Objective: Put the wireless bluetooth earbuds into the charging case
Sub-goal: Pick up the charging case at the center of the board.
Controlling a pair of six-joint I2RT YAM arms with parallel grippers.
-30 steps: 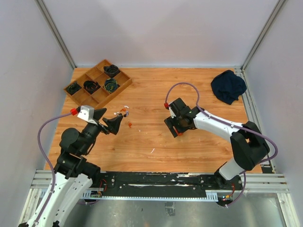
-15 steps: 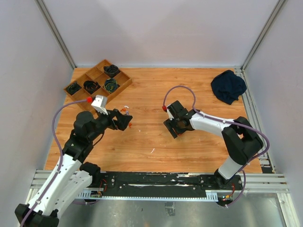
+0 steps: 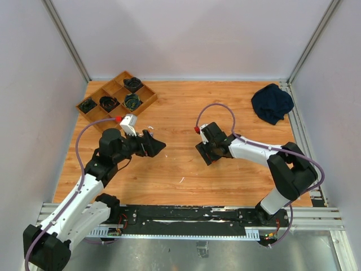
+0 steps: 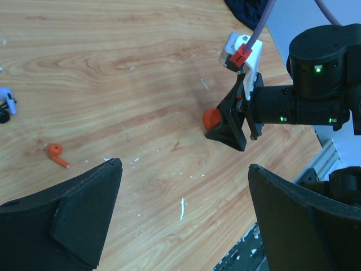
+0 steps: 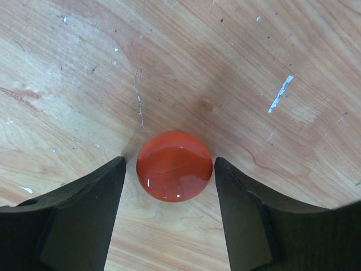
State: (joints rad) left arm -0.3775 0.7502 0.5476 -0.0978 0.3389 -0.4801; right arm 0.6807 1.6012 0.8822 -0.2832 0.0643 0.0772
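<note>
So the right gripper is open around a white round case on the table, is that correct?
Not quite: the round case that the open right gripper straddles is red-orange, not white, as the right wrist view shows. It does rest on the table.

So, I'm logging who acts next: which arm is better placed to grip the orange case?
The right arm: its open jaws straddle the orange case on the table. The left arm hovers apart from it, jaws open, nearer the orange earbud.

Wooden table (image 3: 186,107); pale walls (image 3: 186,34)
</note>
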